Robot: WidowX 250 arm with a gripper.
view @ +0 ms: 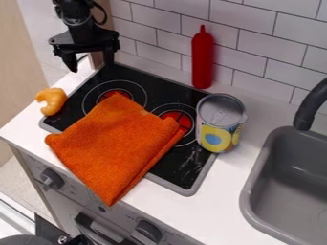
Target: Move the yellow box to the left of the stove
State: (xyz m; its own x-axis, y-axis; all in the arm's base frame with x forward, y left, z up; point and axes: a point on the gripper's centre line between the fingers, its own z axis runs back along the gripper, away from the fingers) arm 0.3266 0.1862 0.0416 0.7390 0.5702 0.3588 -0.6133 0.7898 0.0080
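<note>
- I see no yellow box, but I see a can (219, 125) with a yellow label, so I think that is the one I must move.
- The can stands up by the right edge of the stove (185, 174). I can't tell if its bottom sits partly on the stove or all on the counter (243, 167).
- My gripper (91, 67) is up over the back left corner of the stove. Its two fingers are wide apart, with nothing in between.
- The can looks hard and round, so it should not squash much. Its sides may be slippery. I can't tell if it is full and heavy or empty and light.
- I would come down from the top and hug its sides, a bit under the rim. It looks fat, so I must open wide and line up well, or I could knock it over.
- An orange cloth (118, 143) lies across the stove, so I should lift the can high over it.
- A curvy orange toy (56, 99) lies just beside the stove's left edge. The can needs a flat spot next to that toy, not on top of it.
</note>
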